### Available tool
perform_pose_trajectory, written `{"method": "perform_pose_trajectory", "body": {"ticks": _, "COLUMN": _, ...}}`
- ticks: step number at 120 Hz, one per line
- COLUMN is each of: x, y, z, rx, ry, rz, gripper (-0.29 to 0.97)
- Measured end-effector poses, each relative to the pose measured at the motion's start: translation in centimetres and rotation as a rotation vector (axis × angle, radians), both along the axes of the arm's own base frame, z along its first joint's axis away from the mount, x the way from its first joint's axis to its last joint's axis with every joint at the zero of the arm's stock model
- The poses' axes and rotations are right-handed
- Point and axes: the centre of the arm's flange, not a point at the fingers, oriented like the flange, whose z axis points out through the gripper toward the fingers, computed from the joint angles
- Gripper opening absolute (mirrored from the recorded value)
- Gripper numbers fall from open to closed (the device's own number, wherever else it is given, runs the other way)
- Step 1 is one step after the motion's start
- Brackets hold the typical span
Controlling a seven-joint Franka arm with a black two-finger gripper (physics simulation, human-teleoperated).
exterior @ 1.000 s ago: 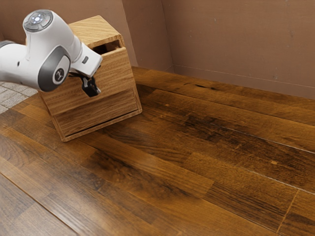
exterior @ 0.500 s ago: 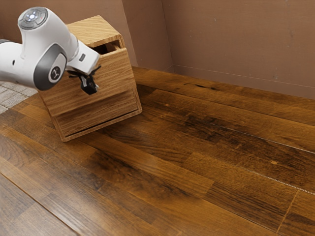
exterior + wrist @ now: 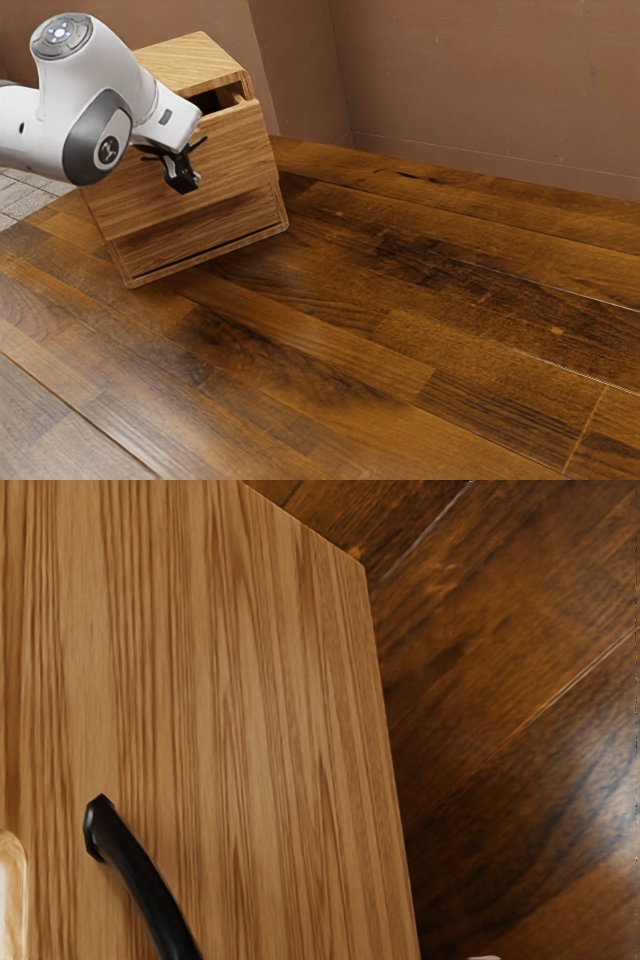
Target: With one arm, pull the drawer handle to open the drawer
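White rounded arm (image 3: 120,80), grey joint caps (image 3: 97,148), small black pincer (image 3: 181,180).

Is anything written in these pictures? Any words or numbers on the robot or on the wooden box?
No words or numbers can be read anywhere.
Tiny pale mark on the arm's grey joint cap: too small to read.
The drawer box, its black handle and the dark planks: no writing on them.
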Motion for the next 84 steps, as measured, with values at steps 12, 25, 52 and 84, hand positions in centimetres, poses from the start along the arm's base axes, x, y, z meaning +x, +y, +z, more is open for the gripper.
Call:
{"method": "perform_pose_trajectory", "body": {"ticks": 12, "x": -0.4, "y": -0.7, "z": 0.0, "rx": -0.005, "ry": 0.001, "rz": -0.004, "gripper": 0.36}}
{"method": "perform_pose_trajectory", "body": {"ticks": 25, "x": -0.7, "y": -1.0, "z": 0.1, "rx": -0.009, "ry": -0.002, "rz": -0.004, "gripper": 0.41}}
{"method": "perform_pose_trajectory", "body": {"ticks": 52, "x": -1.4, "y": -3.8, "z": 0.8, "rx": -0.015, "ry": -0.013, "rz": -0.037, "gripper": 0.57}}
{"method": "perform_pose_trajectory", "body": {"ticks": 84, "x": -5.1, "y": -24.8, "z": 10.3, "rx": -0.084, "ry": -0.012, "rz": -0.252, "gripper": 0.66}}
